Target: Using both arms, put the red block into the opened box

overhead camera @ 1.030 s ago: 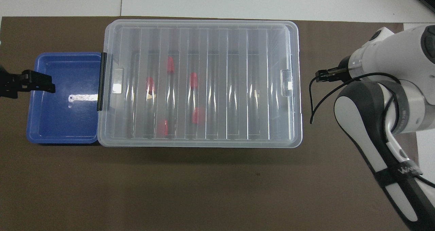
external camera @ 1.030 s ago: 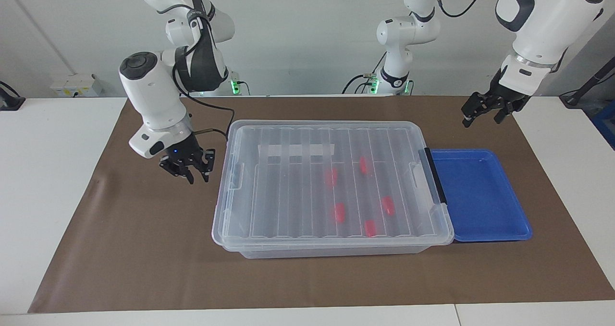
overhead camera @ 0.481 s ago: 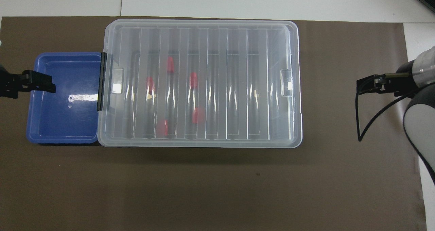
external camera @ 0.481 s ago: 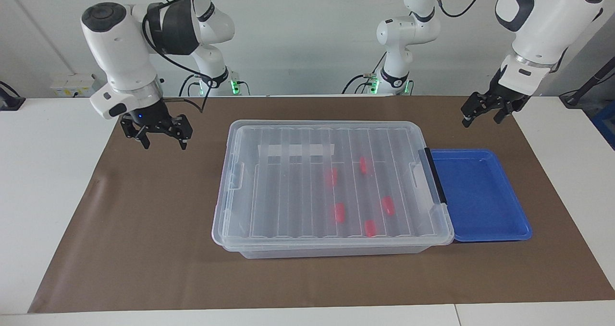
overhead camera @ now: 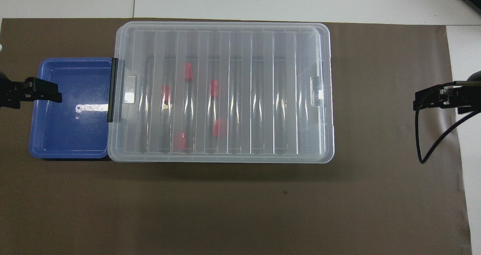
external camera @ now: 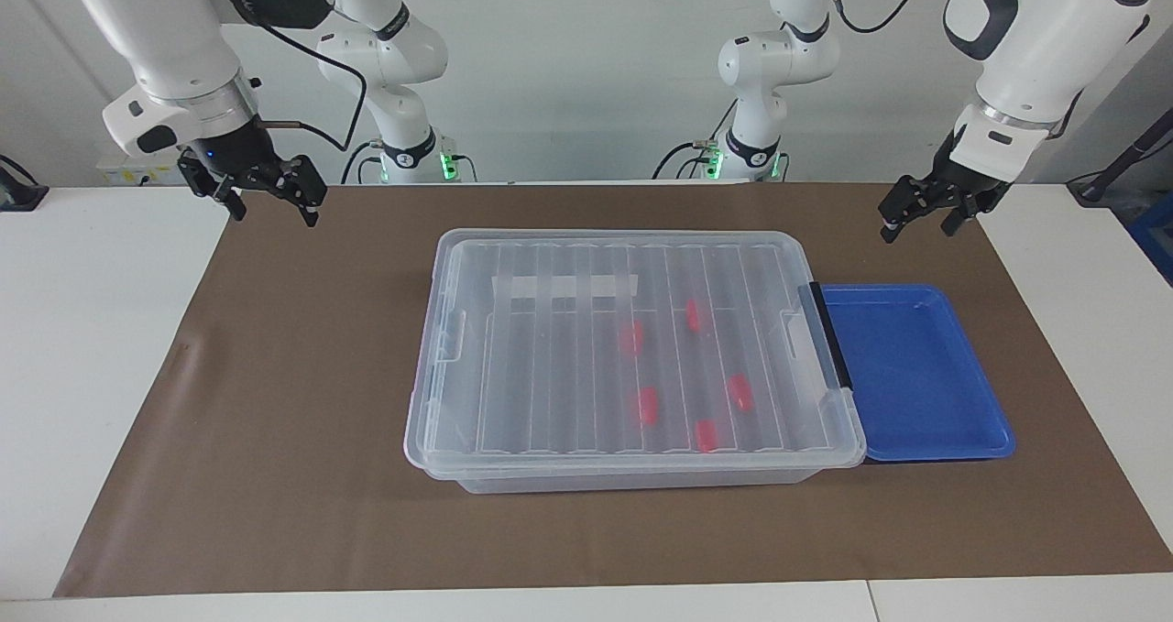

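A: Which items lie outside the main work?

B: A blue tray [external camera: 916, 375] sits on the brown mat [external camera: 275, 439], toward the left arm's end of the table. It is shallow, rectangular and holds nothing; a bright glare patch shows on its floor in the overhead view.

A: And the surfaces?

B: The brown mat covers most of the white table [external camera: 82, 375], whose bare top shows at both ends and along the edge farthest from the robots. A white socket box [external camera: 137, 159] sits at the wall near the right arm's end, and a black cable [overhead camera: 432, 142] hangs in a loop above the mat there.
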